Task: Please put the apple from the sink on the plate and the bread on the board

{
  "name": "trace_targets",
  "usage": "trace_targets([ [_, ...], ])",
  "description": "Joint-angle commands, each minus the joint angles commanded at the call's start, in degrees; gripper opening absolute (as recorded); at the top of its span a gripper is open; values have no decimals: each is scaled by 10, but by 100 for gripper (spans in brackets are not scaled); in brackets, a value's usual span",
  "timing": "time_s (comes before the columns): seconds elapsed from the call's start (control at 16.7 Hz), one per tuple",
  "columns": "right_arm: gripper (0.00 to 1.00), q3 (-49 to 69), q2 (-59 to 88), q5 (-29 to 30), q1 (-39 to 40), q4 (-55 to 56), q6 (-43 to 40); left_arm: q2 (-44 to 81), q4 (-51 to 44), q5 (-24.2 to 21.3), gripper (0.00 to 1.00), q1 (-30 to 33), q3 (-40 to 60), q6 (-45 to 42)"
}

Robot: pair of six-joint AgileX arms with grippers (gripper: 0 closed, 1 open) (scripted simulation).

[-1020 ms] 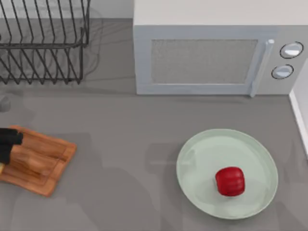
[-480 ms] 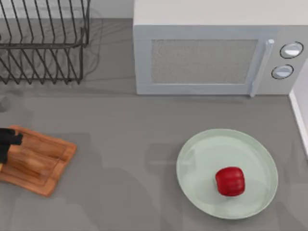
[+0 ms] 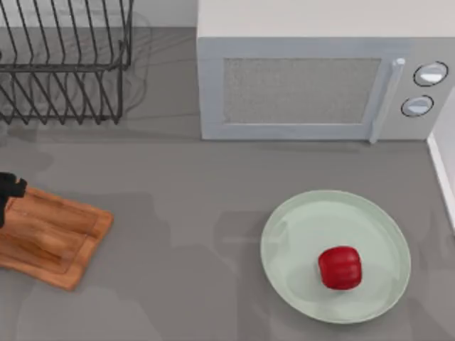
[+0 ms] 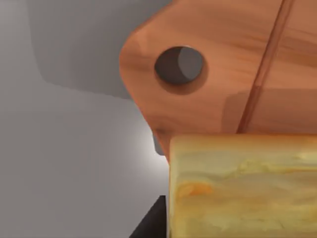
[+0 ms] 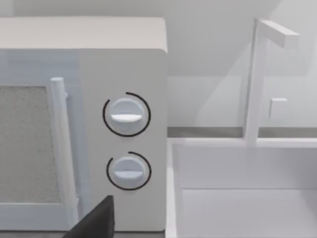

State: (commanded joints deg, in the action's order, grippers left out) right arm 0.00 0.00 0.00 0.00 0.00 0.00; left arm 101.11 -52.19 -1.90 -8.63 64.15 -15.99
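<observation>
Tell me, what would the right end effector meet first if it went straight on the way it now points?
Probably the microwave, at its corner by the two knobs; the sink lies just beside, and depth is unclear.

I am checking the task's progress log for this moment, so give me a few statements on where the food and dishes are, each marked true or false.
1. The apple lies on the plate. True.
2. The plate sits at the table's left side. False: it sits at the right, in front of the microwave; the board is at the left.
3. In the left wrist view the bread is seen close up, over the board's corner with the round hole. True.
4. The apple rests in the sink. False: it lies on the plate.
5. The microwave door stands open. False: it is closed.
</observation>
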Motion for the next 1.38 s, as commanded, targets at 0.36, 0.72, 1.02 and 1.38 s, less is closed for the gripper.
trace_targets([
  [0.36, 100, 0, 0, 0, 0, 0, 0, -48, -152, 1, 0, 1, 98, 3],
  [0.72, 100, 0, 0, 0, 0, 0, 0, -49, -157, 1, 0, 2, 102, 4],
  [1.02, 100, 0, 0, 0, 0, 0, 0, -22, -114, 11, 0, 52, 85, 84],
  [1.38, 100, 0, 0, 0, 0, 0, 0, 9, -68, 21, 0, 108, 67, 168],
])
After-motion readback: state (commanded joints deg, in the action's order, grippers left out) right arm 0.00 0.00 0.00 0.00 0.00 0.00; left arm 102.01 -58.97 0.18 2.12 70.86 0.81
